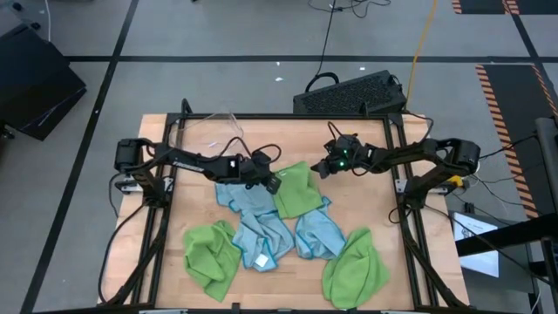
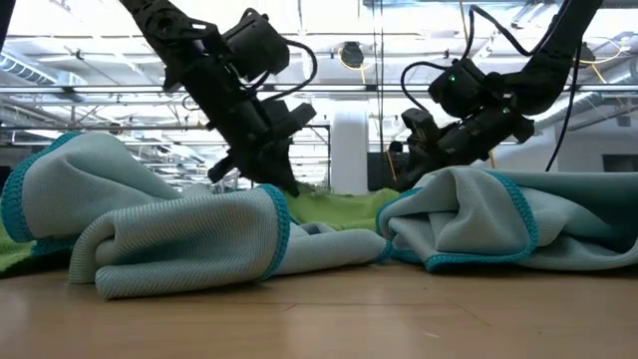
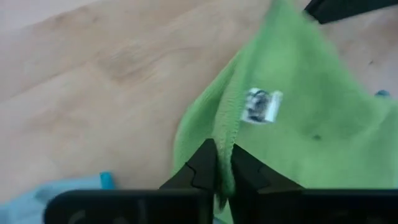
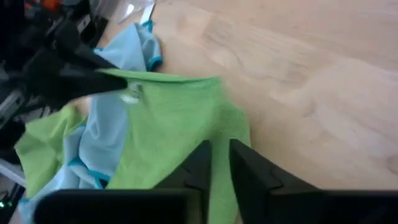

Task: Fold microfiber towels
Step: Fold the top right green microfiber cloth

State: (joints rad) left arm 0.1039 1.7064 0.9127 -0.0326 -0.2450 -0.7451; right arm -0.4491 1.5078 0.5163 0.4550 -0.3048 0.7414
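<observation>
Three lime green microfiber cloths and a partly overlapped light blue heap whose count stays unclear cover the wooden surface. The left claw pinches the middle green cloth's edge; the right claw stands slightly apart over it, holding nothing visible.

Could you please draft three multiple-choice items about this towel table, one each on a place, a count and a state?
1. Where does the green towel that the left pincer pinches lie?
A. In the middle, over the blue towels
B. On the keyboard
C. On the floor

2. How many green towels show in the high view?
A. One
B. Three
C. Five

3. How is the middle green towel?
A. Rolled into a tube
B. Spread fairly flat
C. Hanging off the table edge

Answers:
1 A: it overlaps the blue towels at the table's centre.
2 B: one in the middle, one at the near left, one at the near right.
3 B: it lies open and flat, its edge between the left pincer's fingers, the right pincer at its other side.
</observation>
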